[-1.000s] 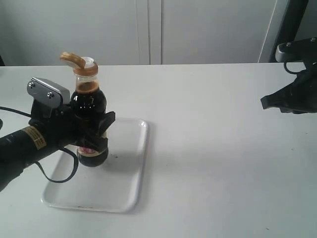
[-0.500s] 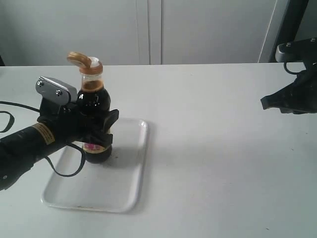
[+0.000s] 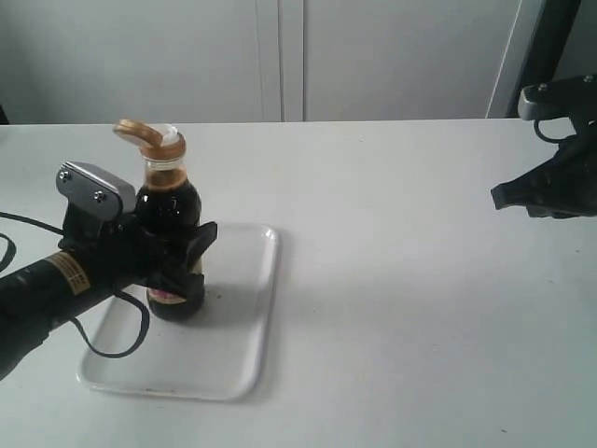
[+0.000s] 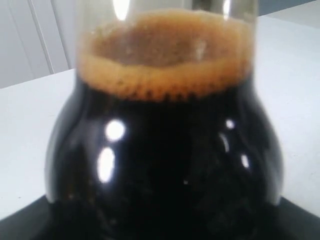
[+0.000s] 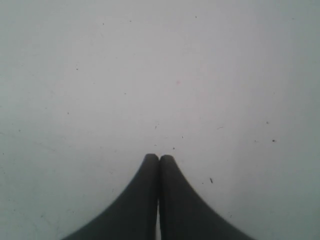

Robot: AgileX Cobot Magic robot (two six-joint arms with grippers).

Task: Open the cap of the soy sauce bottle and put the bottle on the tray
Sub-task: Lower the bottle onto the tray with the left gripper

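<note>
The soy sauce bottle (image 3: 169,213) stands upright over the left part of the white tray (image 3: 235,322). Whether its base touches the tray I cannot tell. Its golden-brown cap (image 3: 140,132) is flipped open, leaning off to the left, and the white spout (image 3: 169,139) is bare. My left gripper (image 3: 179,263) is shut on the bottle's lower body, over the label. In the left wrist view the dark bottle (image 4: 165,150) fills the picture, with brown foam on the liquid. My right gripper (image 3: 500,196) hangs far right, shut and holding nothing; the right wrist view shows the right gripper (image 5: 159,159) above bare table.
The white table (image 3: 401,280) runs between the tray and the right arm. A black cable (image 3: 112,347) from the left arm loops over the tray's left side. Pale cabinet doors stand behind the table.
The left gripper, carrying the bottle, first shifted right and up, then came back left and lower over the tray. The right arm has not moved.
</note>
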